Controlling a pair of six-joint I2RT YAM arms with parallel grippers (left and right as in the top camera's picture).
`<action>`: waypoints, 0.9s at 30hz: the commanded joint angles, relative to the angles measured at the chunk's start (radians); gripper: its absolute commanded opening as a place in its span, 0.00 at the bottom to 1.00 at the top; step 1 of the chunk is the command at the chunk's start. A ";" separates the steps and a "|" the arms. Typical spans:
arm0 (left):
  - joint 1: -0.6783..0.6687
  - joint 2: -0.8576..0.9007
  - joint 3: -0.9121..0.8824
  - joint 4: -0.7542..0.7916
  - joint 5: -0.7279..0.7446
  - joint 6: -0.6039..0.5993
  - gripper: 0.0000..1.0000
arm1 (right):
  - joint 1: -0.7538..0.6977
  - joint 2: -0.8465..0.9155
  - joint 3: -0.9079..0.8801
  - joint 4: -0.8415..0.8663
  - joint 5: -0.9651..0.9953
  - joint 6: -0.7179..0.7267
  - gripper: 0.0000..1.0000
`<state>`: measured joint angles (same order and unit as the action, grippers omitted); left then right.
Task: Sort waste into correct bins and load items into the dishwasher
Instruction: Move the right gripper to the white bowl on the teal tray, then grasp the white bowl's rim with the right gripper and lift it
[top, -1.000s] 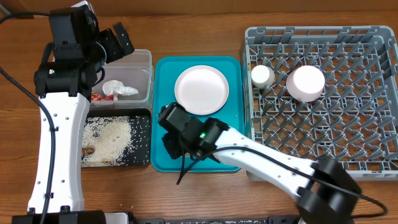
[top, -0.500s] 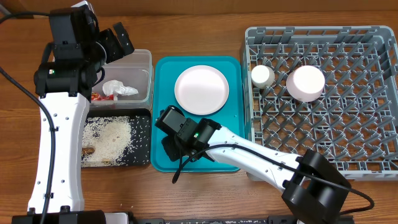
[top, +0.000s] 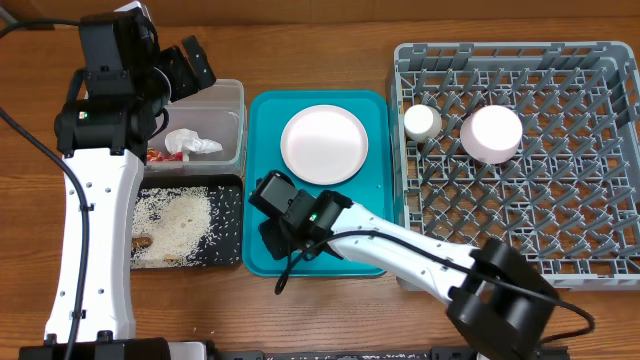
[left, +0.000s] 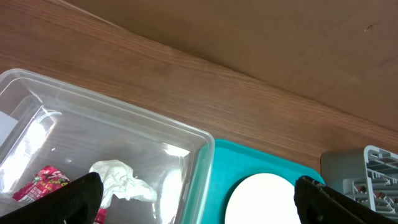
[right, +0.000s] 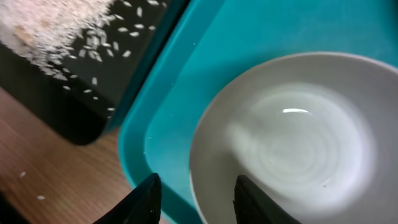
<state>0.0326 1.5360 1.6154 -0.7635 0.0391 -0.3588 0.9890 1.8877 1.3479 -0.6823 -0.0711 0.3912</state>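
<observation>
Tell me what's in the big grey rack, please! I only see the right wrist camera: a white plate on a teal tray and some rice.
Observer: The overhead view shows a small white cup and a white bowl in the dish rack, both in its far half.
Operator: Where did the rubbish go?
Observer: A crumpled tissue and a red candy wrapper lie in the clear tub.
Operator: What's the other arm doing?
Observer: The left gripper hangs open by that tub, holding nothing.
</observation>
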 joint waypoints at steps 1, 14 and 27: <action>-0.007 0.001 0.009 0.003 -0.014 0.015 1.00 | 0.005 0.052 -0.002 0.010 -0.001 -0.006 0.40; -0.007 0.001 0.009 0.003 -0.014 0.015 1.00 | 0.005 0.071 -0.002 -0.034 0.000 -0.005 0.09; -0.007 0.001 0.009 0.003 -0.014 0.015 1.00 | 0.003 -0.035 0.169 -0.263 0.000 -0.005 0.04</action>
<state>0.0326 1.5360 1.6154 -0.7635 0.0391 -0.3588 0.9890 1.9358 1.4418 -0.9115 -0.0605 0.3813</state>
